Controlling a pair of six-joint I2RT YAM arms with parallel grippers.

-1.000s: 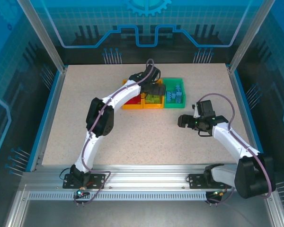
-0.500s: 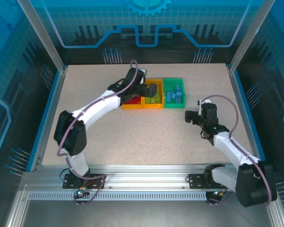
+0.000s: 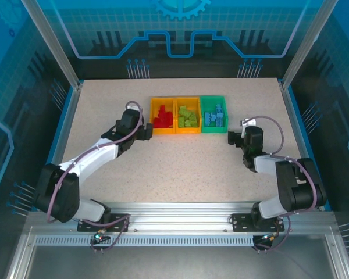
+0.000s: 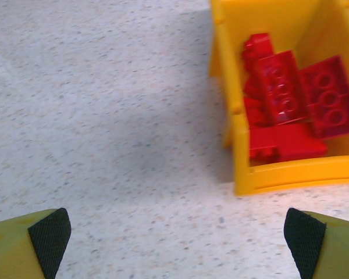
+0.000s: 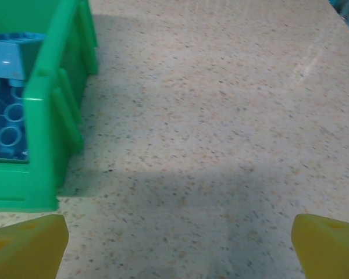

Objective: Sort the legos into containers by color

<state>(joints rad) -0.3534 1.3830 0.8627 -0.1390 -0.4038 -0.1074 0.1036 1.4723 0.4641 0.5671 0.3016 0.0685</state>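
Note:
Three joined containers stand in a row at the back of the table. The left orange bin (image 3: 152, 119) holds red legos (image 3: 163, 120), the middle orange bin (image 3: 188, 132) lime green legos (image 3: 188, 117), the green bin (image 3: 214, 131) blue legos (image 3: 214, 118). My left gripper (image 3: 144, 132) hovers low, just left of the red bin, open and empty. Its wrist view shows the yellow bin wall (image 4: 241, 151), red legos (image 4: 291, 99) and the wide-apart left gripper (image 4: 177, 238). My right gripper (image 3: 232, 138) sits just right of the green bin (image 5: 43, 128), open and empty (image 5: 177, 247), with blue legos (image 5: 6, 125) inside the bin.
Speckled tabletop (image 3: 180, 168) stretches in front of the bins between both arms. Blue-edged walls and metal posts (image 3: 74, 87) frame the table. The aluminium rail (image 3: 180, 215) with both arm bases runs along the near edge.
The left arm has drawn back from above the bins and moved to their left. The right arm has folded back, its gripper shifting slightly up toward the green bin's right side.

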